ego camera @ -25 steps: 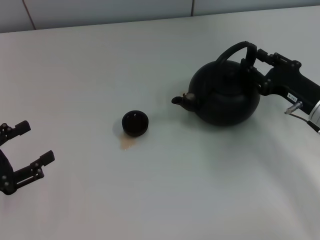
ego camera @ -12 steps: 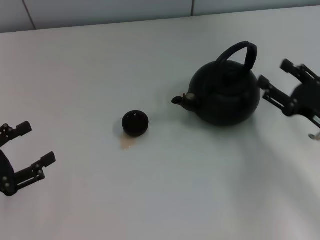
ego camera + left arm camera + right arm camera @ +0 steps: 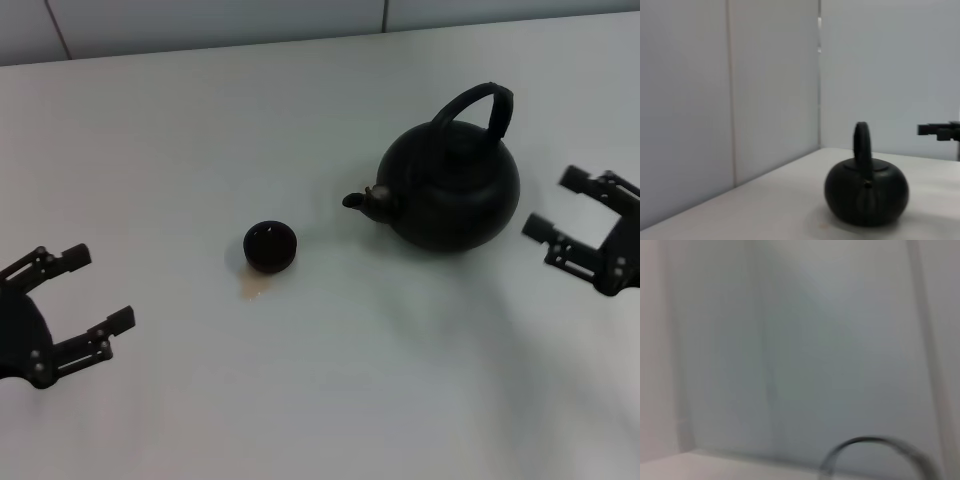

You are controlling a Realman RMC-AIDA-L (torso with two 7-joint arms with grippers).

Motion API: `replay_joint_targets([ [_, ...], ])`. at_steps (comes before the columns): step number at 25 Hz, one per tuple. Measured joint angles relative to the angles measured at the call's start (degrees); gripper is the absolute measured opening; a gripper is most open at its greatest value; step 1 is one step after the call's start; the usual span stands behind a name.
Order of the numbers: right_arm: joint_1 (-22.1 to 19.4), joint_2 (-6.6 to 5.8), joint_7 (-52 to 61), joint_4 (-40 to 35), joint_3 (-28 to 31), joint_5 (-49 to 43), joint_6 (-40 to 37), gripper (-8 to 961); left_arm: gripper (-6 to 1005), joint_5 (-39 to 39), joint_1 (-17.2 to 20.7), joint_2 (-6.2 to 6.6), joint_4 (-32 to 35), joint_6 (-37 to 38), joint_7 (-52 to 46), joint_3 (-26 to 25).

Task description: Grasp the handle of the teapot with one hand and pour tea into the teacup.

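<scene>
The black teapot [image 3: 450, 190] stands upright on the white table, its spout [image 3: 362, 200] pointing toward the teacup. Its arched handle [image 3: 483, 103] rises over the lid and is free. The small black teacup [image 3: 270, 246] sits to the teapot's left with dark tea inside. My right gripper [image 3: 555, 208] is open and empty, to the right of the teapot and apart from it. My left gripper [image 3: 98, 288] is open and empty at the table's front left. The left wrist view shows the teapot [image 3: 866, 188] and its handle [image 3: 862, 146]. The right wrist view shows only the blurred top of the handle [image 3: 875, 450].
A small brownish spill [image 3: 255, 290] lies on the table just in front of the teacup. A wall [image 3: 200, 20] with a panel seam runs along the table's far edge. In the left wrist view the right gripper's fingers [image 3: 935, 131] show beyond the teapot.
My right gripper has let go of the handle and drawn back to the right and toward the front. The teapot stays put. My left gripper has shifted slightly right.
</scene>
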Motion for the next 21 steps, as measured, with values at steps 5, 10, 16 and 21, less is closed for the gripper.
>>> replay_joint_targets([
  [5, 6.42, -2.81, 12.50, -8.69, -1.26, -16.43, -4.02, 758, 833, 2.46, -2.83, 0.70, 0.78, -0.40, -2.88, 2.70],
  [10, 11.03, -3.48, 19.00, -15.89, -1.29, -25.30, -5.31, 758, 833, 6.87, -6.47, 2.23, 1.41, -0.21, -7.52, 2.93],
  [16, 12.82, -1.88, 21.11, -22.16, -1.72, -29.72, -5.17, 758, 833, 10.36, -9.59, 3.62, 2.08, -0.12, -11.25, 3.09],
  [21, 13.62, -1.56, 21.19, -22.31, -1.90, -29.99, -4.79, 758, 833, 11.72, -10.84, 3.29, 2.18, -0.47, -11.42, 3.52],
])
